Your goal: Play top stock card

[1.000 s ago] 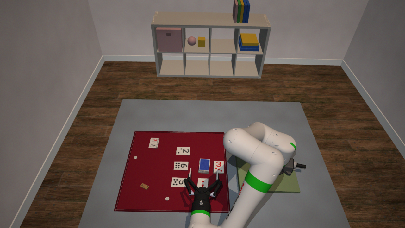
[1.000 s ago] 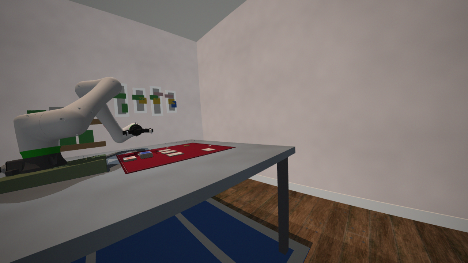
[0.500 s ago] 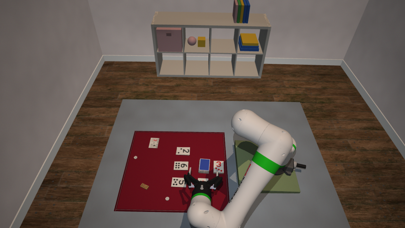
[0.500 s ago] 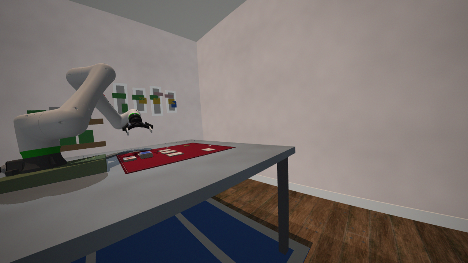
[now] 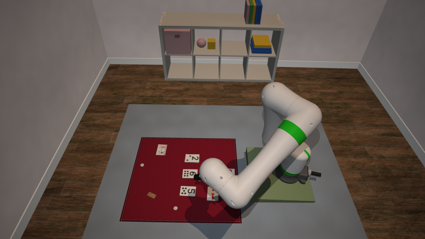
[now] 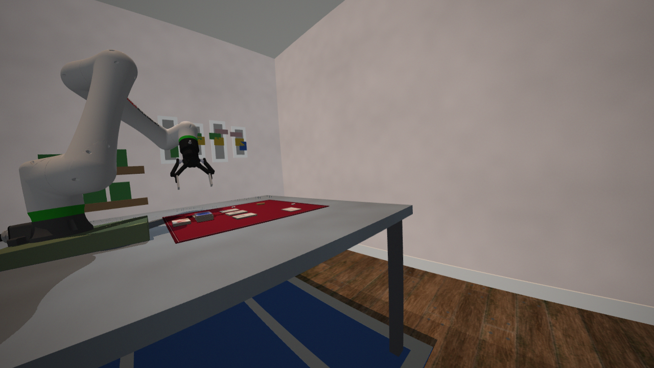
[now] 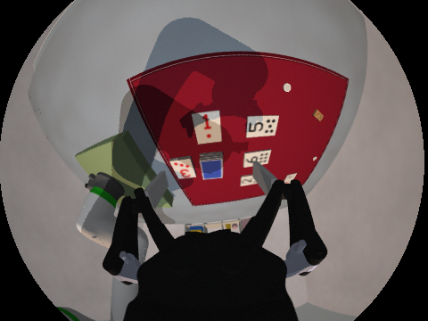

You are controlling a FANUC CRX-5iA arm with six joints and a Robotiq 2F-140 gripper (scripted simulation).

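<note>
Pincer: the black pincer [image 6: 192,182] hangs high over the near-arm part of the cloth, pointing down, its two jointed fingers spread wide with pale pads at the tips and nothing between them; in the wrist view its dark body fills the lower part of the picture.

Arm: smooth white rounded shells with green bands; the forearm [image 5: 252,166] crosses above the cloth in the top view and covers the stock there.

Stock: a small thick block of cards [image 7: 210,166] with a plain blue back on top, lying flat on the cloth, seen in the wrist view between the red 3 and the black 6; in the exterior view it is a low grey-sided stack [image 6: 203,215] with a blue top.

Red 3: a cream card [image 7: 182,168] with red pips, just beside the stock on the arm's side.

Red 1: a cream card [image 7: 207,127], flat, near the stock.

Black piles: three cream cards with black digits and pips in one column, the 2 [image 5: 192,158], the 6 [image 5: 189,173] and the 5 [image 5: 187,190].

Cloth: a dark red square cloth [image 5: 154,207] with a thin pale border line, flat on the surface.

Small things: two white discs [image 5: 141,164] [image 5: 175,207] and a tan dotted tile [image 5: 151,195] lie apart from the cards.

Surface: matt grey [image 5: 184,119].
</note>
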